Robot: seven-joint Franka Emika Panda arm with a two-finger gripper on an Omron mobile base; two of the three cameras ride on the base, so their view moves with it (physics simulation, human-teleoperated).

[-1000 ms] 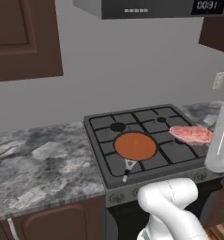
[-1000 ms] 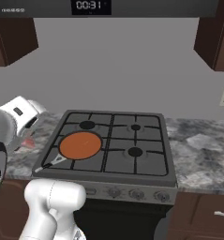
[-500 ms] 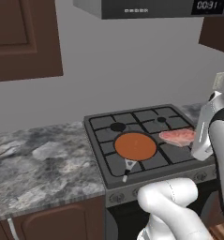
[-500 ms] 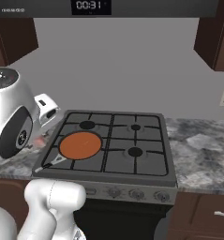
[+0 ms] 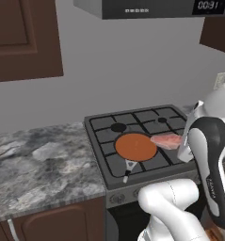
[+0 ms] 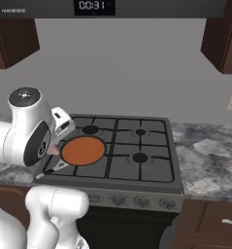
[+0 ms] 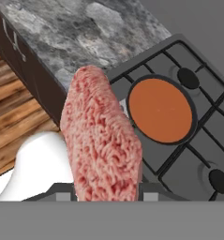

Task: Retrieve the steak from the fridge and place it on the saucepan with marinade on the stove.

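The steak, a pinkish-red marbled slab, stands on edge between my fingertips, and my gripper is shut on its near end. In the left base view the steak hangs just right of the saucepan with marinade, sticking out from my hand above the stove. The pan, round and orange-brown, sits on the front left burner with its short handle toward the front edge. From the right, a sliver of steak shows at the pan's left rim. The fridge is out of view.
Grey marble counter flanks the stove on both sides. Bare burners lie beside and behind the pan. Knobs line the stove front. A hood with a clock hangs overhead, with dark cabinets either side.
My arm has swung the steak from in front of the stove across to the edge of the pan. The pan has not moved.
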